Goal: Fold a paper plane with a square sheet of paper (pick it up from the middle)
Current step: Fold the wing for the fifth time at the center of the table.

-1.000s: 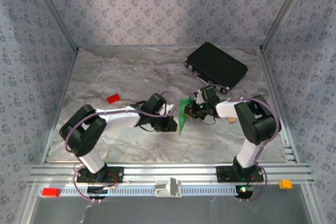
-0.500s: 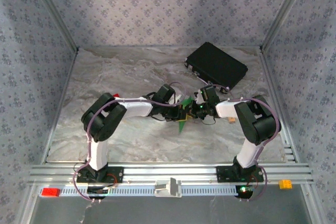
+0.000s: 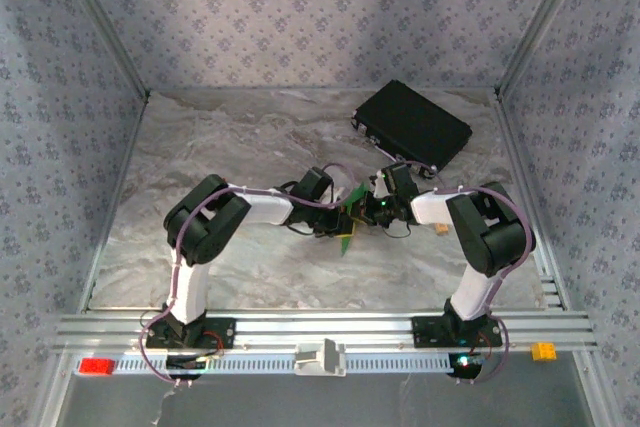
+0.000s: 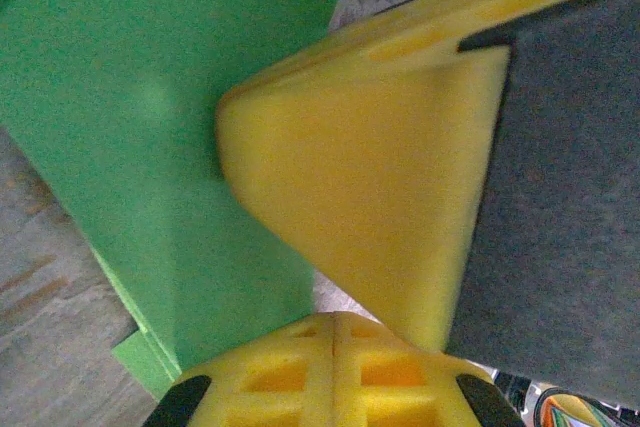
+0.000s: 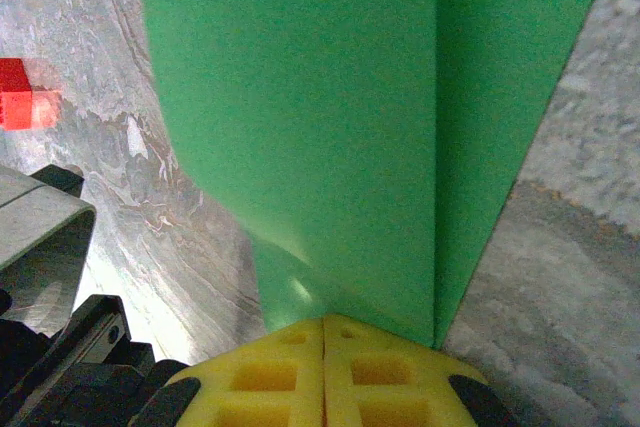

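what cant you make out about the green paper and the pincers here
Top view: the green paper is tiny and mostly covered by the left pincer and right pincer, so its folds are unreadable.
Left wrist view: a yellow finger hides the paper's right side; whether the shut left pincer pinches it is unclear.
Right wrist view: the paper runs off the top edge; the red block is blurred and cut by the left edge.

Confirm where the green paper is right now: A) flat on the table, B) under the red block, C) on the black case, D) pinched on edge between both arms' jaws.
D: the green paper stands on edge, the left jaws and right jaws shut on it, away from the black case.
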You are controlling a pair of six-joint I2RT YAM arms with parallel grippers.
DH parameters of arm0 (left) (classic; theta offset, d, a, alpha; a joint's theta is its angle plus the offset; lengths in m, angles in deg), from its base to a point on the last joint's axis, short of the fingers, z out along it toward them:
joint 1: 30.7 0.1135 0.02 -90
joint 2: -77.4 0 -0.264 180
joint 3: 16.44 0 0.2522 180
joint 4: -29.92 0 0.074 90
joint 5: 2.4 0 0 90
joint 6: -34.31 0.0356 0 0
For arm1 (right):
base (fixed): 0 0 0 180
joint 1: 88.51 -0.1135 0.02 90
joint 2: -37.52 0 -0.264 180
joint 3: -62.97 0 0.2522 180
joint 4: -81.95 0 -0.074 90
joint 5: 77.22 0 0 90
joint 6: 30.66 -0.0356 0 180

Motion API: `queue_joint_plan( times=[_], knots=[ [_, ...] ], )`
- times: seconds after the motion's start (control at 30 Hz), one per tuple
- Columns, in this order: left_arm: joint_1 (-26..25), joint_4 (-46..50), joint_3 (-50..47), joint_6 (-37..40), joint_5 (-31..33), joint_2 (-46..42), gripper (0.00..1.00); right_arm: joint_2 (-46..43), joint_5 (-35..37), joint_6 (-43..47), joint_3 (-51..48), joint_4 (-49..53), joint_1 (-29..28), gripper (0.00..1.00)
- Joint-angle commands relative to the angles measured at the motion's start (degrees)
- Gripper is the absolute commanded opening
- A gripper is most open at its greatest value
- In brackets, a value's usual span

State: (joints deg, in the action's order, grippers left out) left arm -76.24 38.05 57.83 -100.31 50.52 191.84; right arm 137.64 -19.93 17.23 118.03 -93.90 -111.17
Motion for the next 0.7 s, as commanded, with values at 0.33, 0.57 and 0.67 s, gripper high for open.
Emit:
queue_joint_plan(
  times=[0.33, 0.57, 0.67],
  knots=[
    [-3.95, 15.45, -3.55, 7.3, 4.75, -3.71, 0.02, 2.23, 7.5, 1.15, -1.73, 7.54, 0.04, 0.08],
    [-5.32, 16.65, -6.02, 9.21, 3.59, -6.21, 0.02, 1.93, 7.48, 1.16, -1.67, 7.74, -0.05, 0.08],
    [-5.76, 17.95, -7.69, 9.55, 4.96, -7.31, 0.02, 1.87, 7.41, 1.24, -1.69, 7.76, -0.04, 0.08]
  ],
)
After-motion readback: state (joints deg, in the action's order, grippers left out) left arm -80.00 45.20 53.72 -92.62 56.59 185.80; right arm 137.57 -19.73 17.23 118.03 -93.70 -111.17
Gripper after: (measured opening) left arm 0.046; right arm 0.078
